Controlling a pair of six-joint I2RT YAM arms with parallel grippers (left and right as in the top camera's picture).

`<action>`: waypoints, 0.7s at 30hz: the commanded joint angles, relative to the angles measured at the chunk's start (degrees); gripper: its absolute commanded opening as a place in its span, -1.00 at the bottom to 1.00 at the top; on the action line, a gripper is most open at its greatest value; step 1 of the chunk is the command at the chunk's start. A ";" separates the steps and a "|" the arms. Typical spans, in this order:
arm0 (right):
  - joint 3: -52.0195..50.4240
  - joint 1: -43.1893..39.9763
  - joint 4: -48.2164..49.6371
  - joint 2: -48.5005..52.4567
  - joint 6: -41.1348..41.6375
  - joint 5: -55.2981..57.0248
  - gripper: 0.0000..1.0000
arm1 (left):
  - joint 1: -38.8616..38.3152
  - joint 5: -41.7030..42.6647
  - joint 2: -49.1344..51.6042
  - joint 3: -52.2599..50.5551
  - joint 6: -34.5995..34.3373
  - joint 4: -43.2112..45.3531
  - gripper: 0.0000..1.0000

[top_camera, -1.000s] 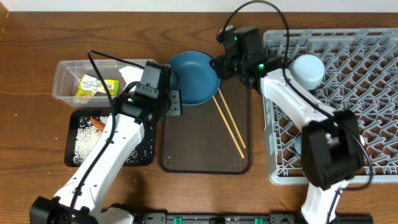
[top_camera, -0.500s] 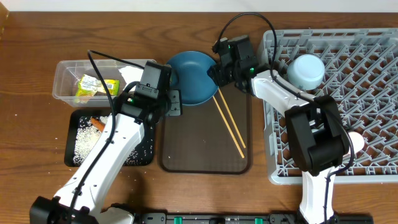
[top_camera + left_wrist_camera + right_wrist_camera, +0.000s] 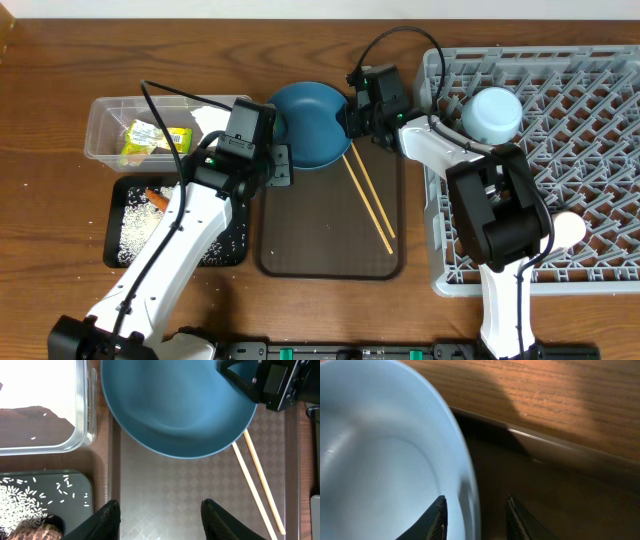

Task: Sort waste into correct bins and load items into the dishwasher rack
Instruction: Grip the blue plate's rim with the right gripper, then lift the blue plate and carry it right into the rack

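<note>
Waste looks sorted: wrapper (image 3: pixel 150 140) in tub (image 3: pixel 100 130), rice (image 3: pixel 140 225) and carrot (image 3: pixel 158 198) in black tray (image 3: pixel 110 232). Bowl (image 3: pixel 494 113) and pink cup (image 3: pixel 568 228) sit in rack (image 3: pixel 600 150). Remaining: plate (image 3: pixel 310 125) and chopsticks (image 3: pixel 370 200), both on brown tray (image 3: pixel 320 245). Right gripper (image 3: pixel 476 515) is spread astride the plate rim, not clamped. Left gripper (image 3: pixel 161 520) is spread, empty, above brown tray.

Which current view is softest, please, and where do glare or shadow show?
Right wrist view: blue plate soft and washed pale, shadow across the table; left wrist view: white blown out inside the clear tub; overhead view: even, sharp.
</note>
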 commanded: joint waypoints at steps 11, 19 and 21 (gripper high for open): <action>0.09 0.17 -0.28 0.33 3.06 -1.62 -0.98 | 0.13 -0.74 0.13 0.61 0.57 -0.15 0.06; 0.11 -0.94 5.33 -0.24 4.20 -5.84 -0.97 | 0.13 -0.74 0.13 0.61 0.57 -0.17 0.07; 0.13 -1.73 8.70 -1.01 6.95 -9.75 -0.97 | 0.13 -0.72 0.13 0.61 0.57 -0.17 0.06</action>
